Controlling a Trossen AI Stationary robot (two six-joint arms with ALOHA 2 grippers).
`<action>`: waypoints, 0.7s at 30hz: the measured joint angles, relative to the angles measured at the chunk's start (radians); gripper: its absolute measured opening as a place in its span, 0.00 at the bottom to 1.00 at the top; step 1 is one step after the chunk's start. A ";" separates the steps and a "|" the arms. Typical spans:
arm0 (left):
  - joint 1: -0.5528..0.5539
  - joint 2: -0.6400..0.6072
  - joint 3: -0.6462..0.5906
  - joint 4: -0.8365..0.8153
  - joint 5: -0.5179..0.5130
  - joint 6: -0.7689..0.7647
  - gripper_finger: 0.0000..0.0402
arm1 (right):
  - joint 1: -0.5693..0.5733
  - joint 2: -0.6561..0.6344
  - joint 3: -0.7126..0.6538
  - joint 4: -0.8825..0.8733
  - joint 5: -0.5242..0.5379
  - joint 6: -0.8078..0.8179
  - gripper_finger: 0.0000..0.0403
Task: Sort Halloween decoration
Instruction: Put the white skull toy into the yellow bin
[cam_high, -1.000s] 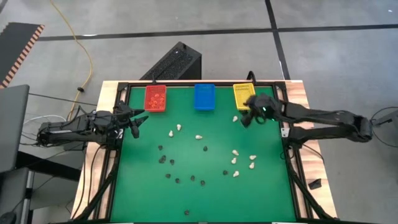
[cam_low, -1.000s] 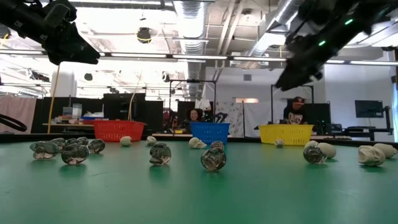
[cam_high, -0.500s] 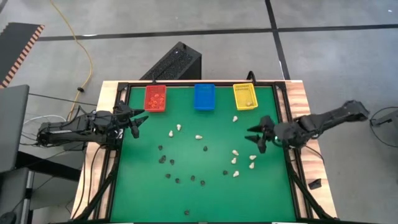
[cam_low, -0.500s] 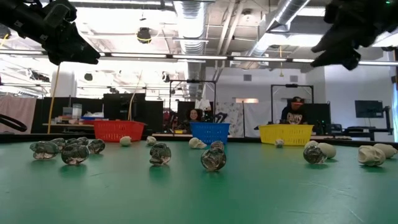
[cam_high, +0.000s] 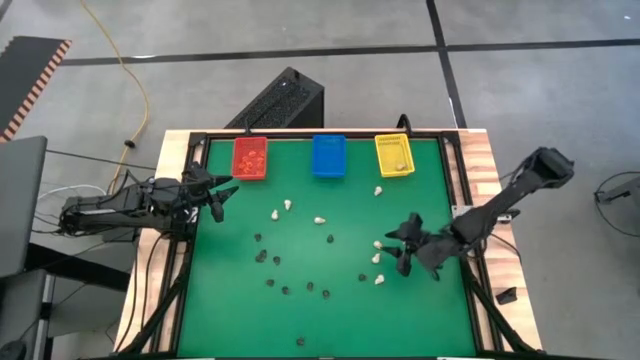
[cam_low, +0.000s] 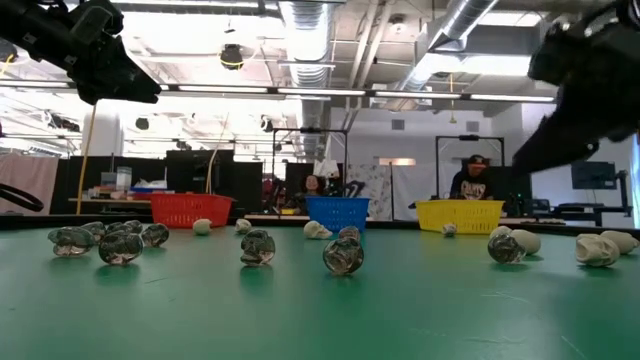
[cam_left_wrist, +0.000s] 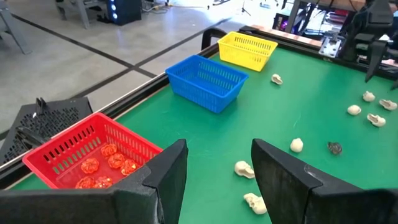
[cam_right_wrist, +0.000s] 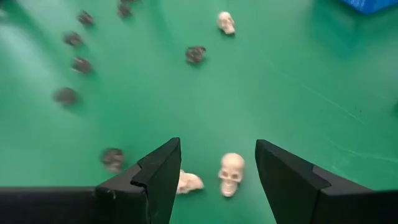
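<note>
Swung from the yellow bin (cam_high: 393, 155) down to the white skulls (cam_high: 378, 257) at the counter's (cam_high: 330, 310) right, right pincer (cam_high: 405, 245) now poised apart, one skull (cam_right_wrist: 231, 173) lengthwise between its tips.

Three bins (cam_high: 329, 156) stood on the counter (cam_high: 330, 310); nine cream skulls (cam_high: 378, 244) and about ten black trinkets (cam_high: 262, 256) lay loose.
</note>
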 joint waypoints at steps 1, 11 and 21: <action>0.000 0.000 0.000 0.000 0.000 0.000 0.42 | -0.002 0.036 0.000 0.012 0.009 0.001 0.59; 0.000 0.000 0.000 0.000 0.000 0.000 0.42 | 0.029 0.314 0.000 0.130 0.236 0.041 0.59; 0.000 0.000 0.000 0.000 0.000 0.000 0.42 | 0.054 0.448 0.000 0.273 0.238 0.063 0.59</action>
